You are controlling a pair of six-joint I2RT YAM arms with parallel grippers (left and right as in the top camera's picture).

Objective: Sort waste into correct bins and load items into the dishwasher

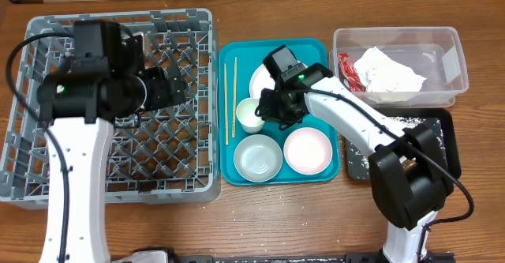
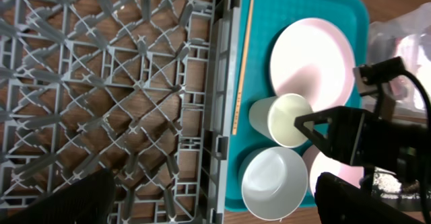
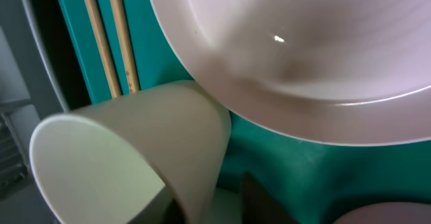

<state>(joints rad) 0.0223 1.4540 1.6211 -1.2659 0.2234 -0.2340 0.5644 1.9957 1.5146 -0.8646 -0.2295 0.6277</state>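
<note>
The large grey dish rack (image 1: pixel 181 162) fills the left of the table, and no dishes show on its lattice floor. The left gripper (image 2: pixel 215 204) hangs over the rack's right half, its jaws spread wide with nothing between them.

Just right of the rack lies the teal tray (image 1: pixel 229 58). The pair of wooden chopsticks (image 1: pixel 230 97) runs along the tray's left edge. Beside them stands the small white cup (image 1: pixel 249 114), with the round pale plate (image 1: pixel 260 80) behind it, partly hidden under the right arm. Two pale bowls sit at the tray's front, one (image 1: pixel 258 157) below the cup and the other (image 1: pixel 308 149) to its right.

The right gripper (image 1: pixel 268 111) reaches across the tray to the cup. Its jaws are narrow and pinch the cup's wall at the rim.

Farther right, the clear plastic tub (image 1: pixel 454 65) holds the red wrapper (image 1: pixel 347 68) and the crumpled white napkin (image 1: pixel 387 73). In front of it the black tray (image 1: pixel 446 137) carries scattered rice grains (image 1: pixel 355 167).
</note>
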